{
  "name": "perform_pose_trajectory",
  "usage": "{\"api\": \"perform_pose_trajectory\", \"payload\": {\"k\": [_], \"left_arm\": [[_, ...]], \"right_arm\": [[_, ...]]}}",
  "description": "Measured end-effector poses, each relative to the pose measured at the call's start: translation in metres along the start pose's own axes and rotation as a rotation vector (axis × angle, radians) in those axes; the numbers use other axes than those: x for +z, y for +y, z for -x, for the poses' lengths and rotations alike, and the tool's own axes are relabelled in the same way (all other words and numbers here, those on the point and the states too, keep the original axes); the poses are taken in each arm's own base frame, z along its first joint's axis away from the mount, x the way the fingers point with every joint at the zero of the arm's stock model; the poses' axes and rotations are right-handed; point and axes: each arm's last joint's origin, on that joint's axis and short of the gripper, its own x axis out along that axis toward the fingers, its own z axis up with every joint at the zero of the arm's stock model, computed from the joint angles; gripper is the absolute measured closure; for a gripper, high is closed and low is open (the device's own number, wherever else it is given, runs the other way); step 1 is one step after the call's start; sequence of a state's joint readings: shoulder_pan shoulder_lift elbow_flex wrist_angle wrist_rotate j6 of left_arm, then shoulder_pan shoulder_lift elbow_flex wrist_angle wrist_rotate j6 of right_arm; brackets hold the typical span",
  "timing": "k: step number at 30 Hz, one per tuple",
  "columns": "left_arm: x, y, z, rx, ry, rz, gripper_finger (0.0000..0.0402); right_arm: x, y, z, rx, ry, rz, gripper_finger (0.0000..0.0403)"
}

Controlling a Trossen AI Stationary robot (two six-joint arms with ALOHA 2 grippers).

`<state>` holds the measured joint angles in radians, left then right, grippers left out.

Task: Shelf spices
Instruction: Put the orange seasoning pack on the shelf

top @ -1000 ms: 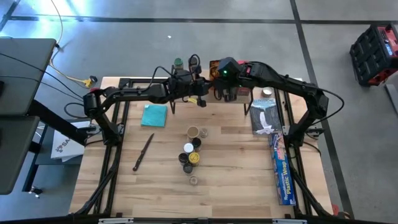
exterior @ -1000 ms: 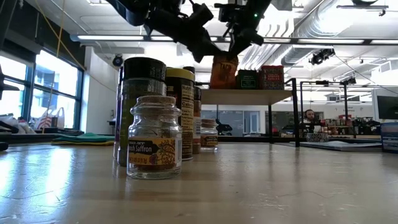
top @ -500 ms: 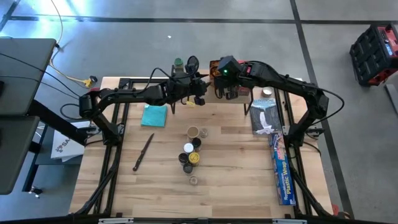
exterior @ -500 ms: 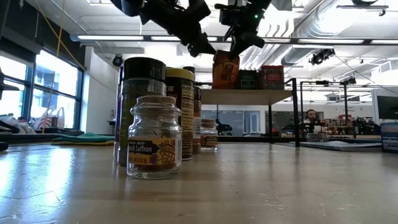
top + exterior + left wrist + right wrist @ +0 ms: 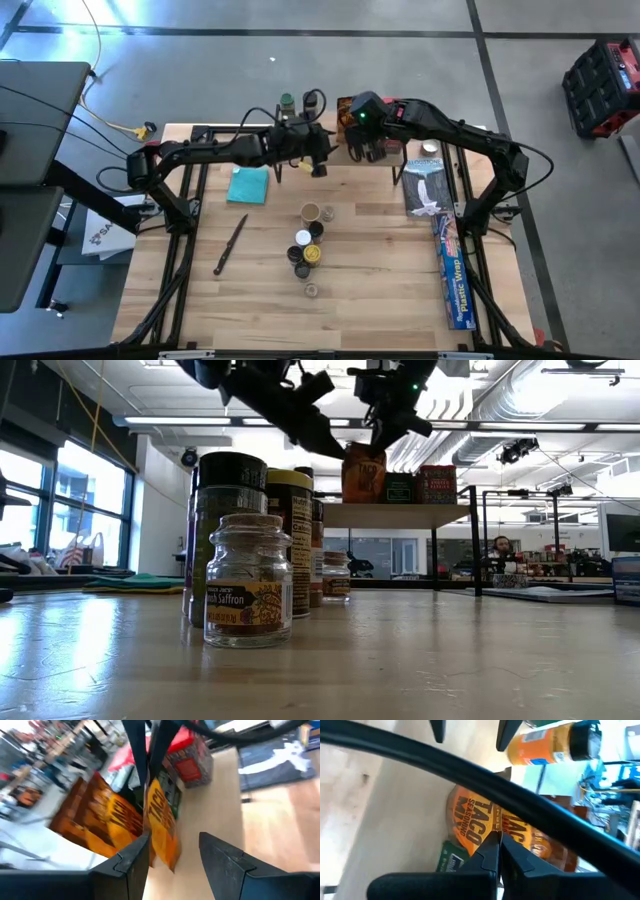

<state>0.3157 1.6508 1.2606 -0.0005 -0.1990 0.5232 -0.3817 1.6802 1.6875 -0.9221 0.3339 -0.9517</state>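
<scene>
An orange taco seasoning packet (image 5: 162,822) stands upright on the shelf (image 5: 395,513), beside more orange packets (image 5: 95,825), a green box (image 5: 397,487) and a red box (image 5: 437,483). My right gripper (image 5: 496,845) is shut on the packet from above. My left gripper (image 5: 175,855) is open, level with the packet, one finger on either side of its lower part; I cannot tell whether they touch it. Several spice jars (image 5: 308,245) stand on the table's middle, a saffron jar (image 5: 247,595) nearest. My right gripper pinches the taco packet's top edge (image 5: 150,785) between its two shut fingers (image 5: 490,852). The fingers come slanting down from above. The packet stands upright below them, its bottom on the shelf top.
A teal cloth (image 5: 248,185) and a dark knife (image 5: 230,245) lie left of the jars. The blue plastic-wrap box (image 5: 455,270) lies along the right edge, a grey bag (image 5: 428,190) above it. A green-lidded jar (image 5: 287,101) stands at the shelf's far left.
My left gripper has opened and let go of the taco packet, rolling its wrist a little. The packet, tilted a second ago, now stands upright on the shelf under my right gripper, which has stayed shut in place.
</scene>
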Motion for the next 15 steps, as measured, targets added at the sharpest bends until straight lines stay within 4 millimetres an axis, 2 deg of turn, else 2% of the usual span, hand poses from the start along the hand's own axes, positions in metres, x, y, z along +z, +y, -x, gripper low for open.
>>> {"api": "perform_pose_trajectory", "payload": {"k": [15], "left_arm": [[-0.0054,0.0031,-0.0012,-0.052,0.008,0.071,0.0234]], "right_arm": [[-0.0043,-0.0045,-0.0025,-0.020,0.016,-0.028,0.0394]]}}
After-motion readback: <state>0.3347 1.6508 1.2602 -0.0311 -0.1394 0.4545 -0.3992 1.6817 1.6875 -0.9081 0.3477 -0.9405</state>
